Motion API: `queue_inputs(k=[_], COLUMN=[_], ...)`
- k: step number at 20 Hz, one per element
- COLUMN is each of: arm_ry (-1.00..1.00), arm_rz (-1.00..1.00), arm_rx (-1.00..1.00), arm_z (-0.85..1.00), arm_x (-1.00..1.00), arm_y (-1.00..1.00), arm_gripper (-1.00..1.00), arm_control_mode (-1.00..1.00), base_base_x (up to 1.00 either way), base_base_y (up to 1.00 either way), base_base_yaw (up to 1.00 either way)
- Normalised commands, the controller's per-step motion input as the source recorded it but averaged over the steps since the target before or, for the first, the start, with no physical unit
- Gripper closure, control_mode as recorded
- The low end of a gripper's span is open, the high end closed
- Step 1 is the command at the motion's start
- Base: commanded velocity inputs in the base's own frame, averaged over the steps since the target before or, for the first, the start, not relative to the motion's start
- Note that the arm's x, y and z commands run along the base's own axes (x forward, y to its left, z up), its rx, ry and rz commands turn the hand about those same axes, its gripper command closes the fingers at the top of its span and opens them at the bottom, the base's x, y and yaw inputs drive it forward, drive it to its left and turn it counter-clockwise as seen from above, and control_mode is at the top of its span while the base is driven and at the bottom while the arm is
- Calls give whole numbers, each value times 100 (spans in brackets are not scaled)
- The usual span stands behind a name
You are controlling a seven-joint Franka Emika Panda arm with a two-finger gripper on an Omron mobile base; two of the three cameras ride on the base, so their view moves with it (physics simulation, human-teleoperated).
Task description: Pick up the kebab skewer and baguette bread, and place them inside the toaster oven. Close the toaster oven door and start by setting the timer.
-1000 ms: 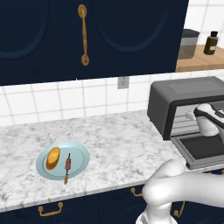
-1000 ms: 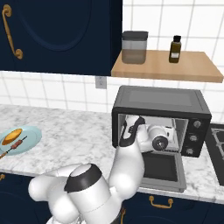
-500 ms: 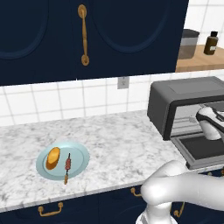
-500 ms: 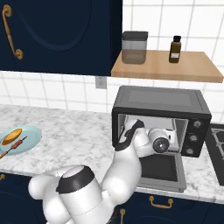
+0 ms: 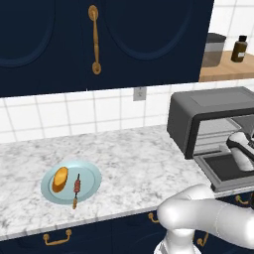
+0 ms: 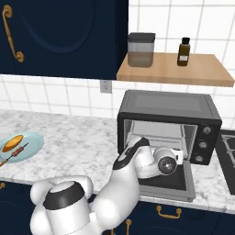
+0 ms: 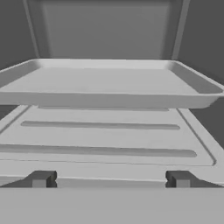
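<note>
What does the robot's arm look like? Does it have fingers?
The arm is shiny white, made of fat rounded pieces, with dark bands at the joints. One joint ends in a round grey cap like a button. Its gripper has two small, square, dark grey fingertips. No cables or markings show.

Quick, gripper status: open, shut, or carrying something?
Gripper: open and empty, at the mouth of the dark grey boxy toaster oven, facing its metal tray.
</note>
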Motion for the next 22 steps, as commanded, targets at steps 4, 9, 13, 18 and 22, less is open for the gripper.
queue_inputs(k=[4,9,13,18,22], arm_ry=[-10,0,-1,-3,-3], arm_rz=[-2,-3,-2,-3,0], arm_rx=[0,0,0,0,0], arm_z=[50,18,5,20,2], arm_x=[-7,46,60,7,16], arm_y=[0,5,1,0,0], arm_gripper=[-100,-100,-100,-100,-100], arm_control_mode=[-100,-100,-100,-100,-100], base_base_x=[0,0,0,0,0], base_base_y=[0,0,0,0,0], base_base_yaw=[0,0,0,0,0])
